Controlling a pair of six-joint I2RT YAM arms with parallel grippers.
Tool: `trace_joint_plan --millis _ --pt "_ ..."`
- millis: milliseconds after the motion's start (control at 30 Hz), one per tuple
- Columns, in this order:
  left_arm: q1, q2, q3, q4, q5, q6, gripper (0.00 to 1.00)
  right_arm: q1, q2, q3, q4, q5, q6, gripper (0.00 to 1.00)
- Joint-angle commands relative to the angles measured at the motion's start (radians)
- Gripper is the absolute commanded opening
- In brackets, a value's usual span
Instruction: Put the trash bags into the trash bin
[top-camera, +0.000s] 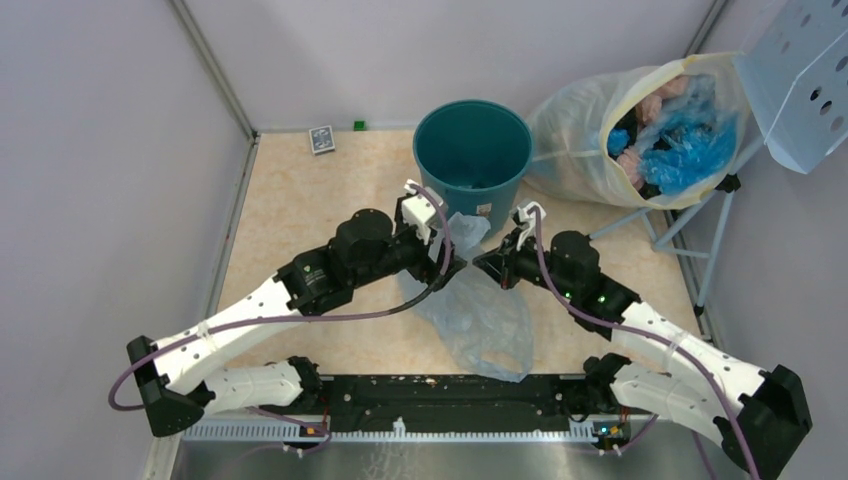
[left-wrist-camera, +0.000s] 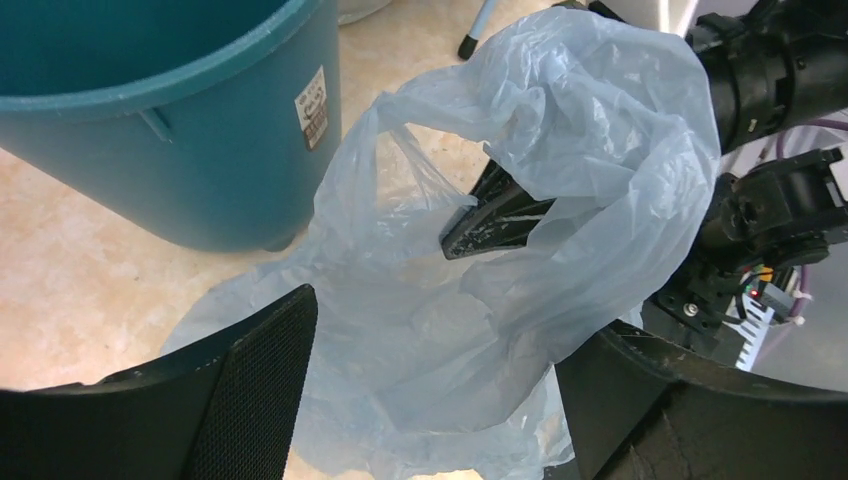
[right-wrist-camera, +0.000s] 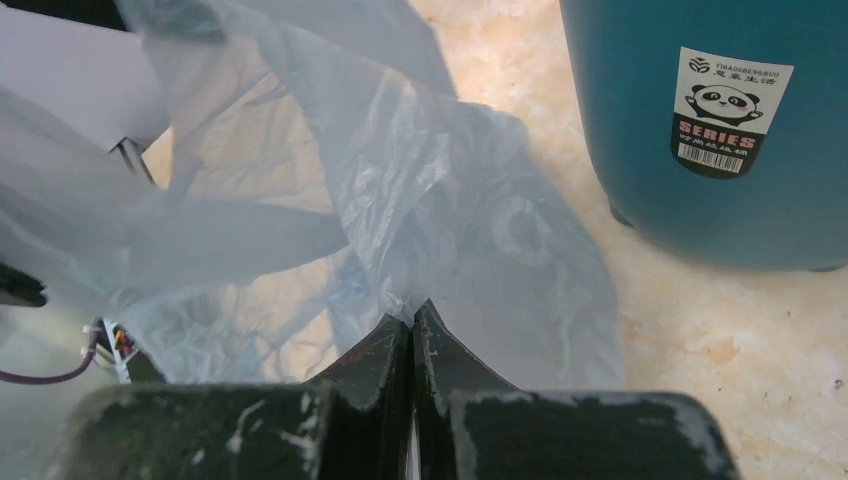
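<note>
The trash bag (top-camera: 482, 318) is a thin pale blue-grey plastic bag. Its lower part lies on the table and its top is lifted between my grippers. My right gripper (top-camera: 492, 262) is shut on a fold of the bag; in the right wrist view the closed tips (right-wrist-camera: 412, 316) pinch the film (right-wrist-camera: 450, 210). My left gripper (top-camera: 452, 252) is open, and in the left wrist view (left-wrist-camera: 440, 330) the bag (left-wrist-camera: 420, 330) hangs between its wide-apart fingers (left-wrist-camera: 255, 385). The teal trash bin (top-camera: 472, 150) stands upright just behind both grippers, also in the wrist views (left-wrist-camera: 180, 150) (right-wrist-camera: 720, 120).
A big cloudy-white sack (top-camera: 580, 135) holding blue and pink stuff leans on a stand at the back right, under a perforated pale panel (top-camera: 800, 70). A small card box (top-camera: 321, 139) and a green block (top-camera: 359, 125) lie by the back wall.
</note>
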Motion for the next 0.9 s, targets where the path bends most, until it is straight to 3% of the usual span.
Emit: trace_joint_plan --millis 0,233,367,433,567,633,700,867 --pt "-0.001 0.022 0.103 0.023 -0.047 0.048 0.88 0.009 0.01 0.056 -0.01 -0.022 0.001 0.0" --pt "-0.001 0.037 0.18 0.017 -0.075 0.063 0.86 0.009 0.035 0.065 -0.015 -0.034 -0.009 0.0" --pt "0.0 0.029 0.203 -0.002 -0.078 0.073 0.95 0.009 0.042 0.068 -0.02 -0.012 -0.003 0.0" --pt "-0.001 0.022 0.198 -0.003 -0.086 0.081 0.95 0.009 0.05 0.073 -0.02 -0.011 0.006 0.0" --pt "-0.001 0.032 0.206 -0.041 -0.101 0.101 0.7 0.009 0.062 0.075 -0.005 -0.019 0.021 0.0" --pt "-0.001 0.041 0.216 -0.078 -0.097 0.101 0.66 0.009 0.068 0.077 -0.002 -0.016 0.028 0.0" --pt "-0.001 0.041 0.221 -0.104 -0.086 0.095 0.68 0.008 0.081 0.082 -0.011 -0.003 0.04 0.0" --pt "-0.001 -0.007 0.194 -0.166 -0.061 0.086 0.93 0.009 0.115 0.102 -0.022 -0.002 0.05 0.0"
